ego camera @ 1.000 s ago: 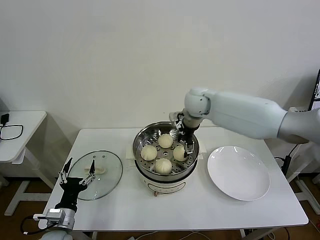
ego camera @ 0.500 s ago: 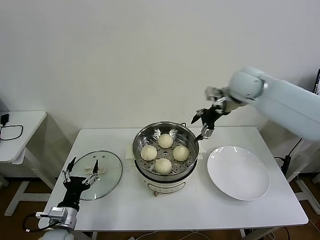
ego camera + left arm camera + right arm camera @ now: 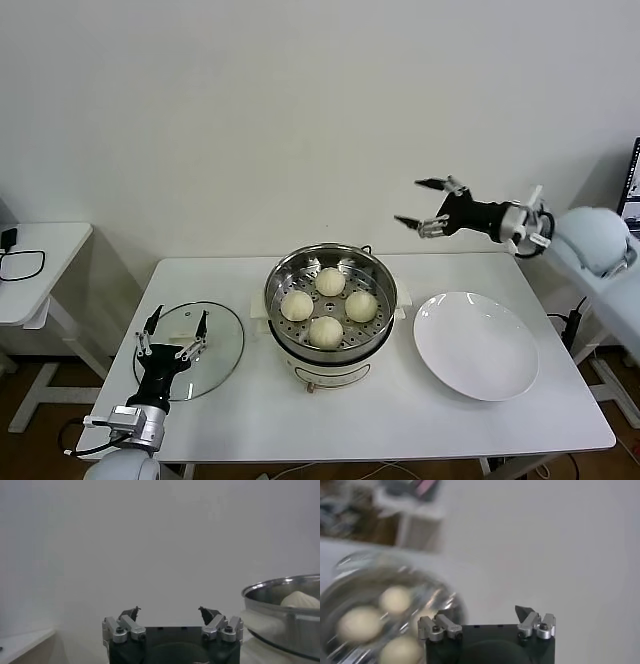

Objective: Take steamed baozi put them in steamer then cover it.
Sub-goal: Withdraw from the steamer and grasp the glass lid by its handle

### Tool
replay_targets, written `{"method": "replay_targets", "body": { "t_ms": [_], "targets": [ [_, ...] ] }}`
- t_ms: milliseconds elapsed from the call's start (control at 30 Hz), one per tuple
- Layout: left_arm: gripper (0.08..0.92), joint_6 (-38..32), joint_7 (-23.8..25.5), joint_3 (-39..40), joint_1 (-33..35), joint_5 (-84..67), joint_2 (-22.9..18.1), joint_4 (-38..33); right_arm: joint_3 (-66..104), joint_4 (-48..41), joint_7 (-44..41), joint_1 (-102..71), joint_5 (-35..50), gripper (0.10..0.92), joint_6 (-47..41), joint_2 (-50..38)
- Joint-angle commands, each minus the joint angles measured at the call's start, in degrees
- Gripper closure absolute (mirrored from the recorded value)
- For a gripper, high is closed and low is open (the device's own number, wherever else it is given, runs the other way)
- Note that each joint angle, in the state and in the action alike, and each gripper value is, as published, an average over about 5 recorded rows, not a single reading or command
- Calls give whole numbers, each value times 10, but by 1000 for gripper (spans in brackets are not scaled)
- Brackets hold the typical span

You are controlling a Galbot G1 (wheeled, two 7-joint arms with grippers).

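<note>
On the desk (image 3: pixel 250 420) the steamer (image 3: pixel 331 300) now holds all four baozi (image 3: pixel 325 330), so only covering is left. The cover (image 3: pixel 190 348) lies at its left. The right hand (image 3: pixel 422 207), spread and empty, has withdrawn high above the plate (image 3: pixel 477 345); the left hand (image 3: pixel 173 333), spread, hovers over the cover.

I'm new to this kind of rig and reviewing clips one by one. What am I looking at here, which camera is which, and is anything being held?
A two-armed robot stands at a white table. The wide picture comes from its head; the other two from cameras on its wrists. On the table: a shiny round steel steamer with four cream-white dough buns inside, a round clear glass lid and a flat white plate. The left gripper hovers open over the lid; the right gripper is raised, open. Nothing is held.
</note>
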Motion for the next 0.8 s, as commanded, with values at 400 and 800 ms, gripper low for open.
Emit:
{"method": "replay_targets", "body": {
  "t_ms": [400,800],
  "targets": [
    [177,-5,-2,26,-6,-11,16,7,343,130,290,-597,-175,203,271,380],
    [177,-93,-46,1,-1,221,34,59,320,106,287,-637,-193,203,323,440]
  ]
}}
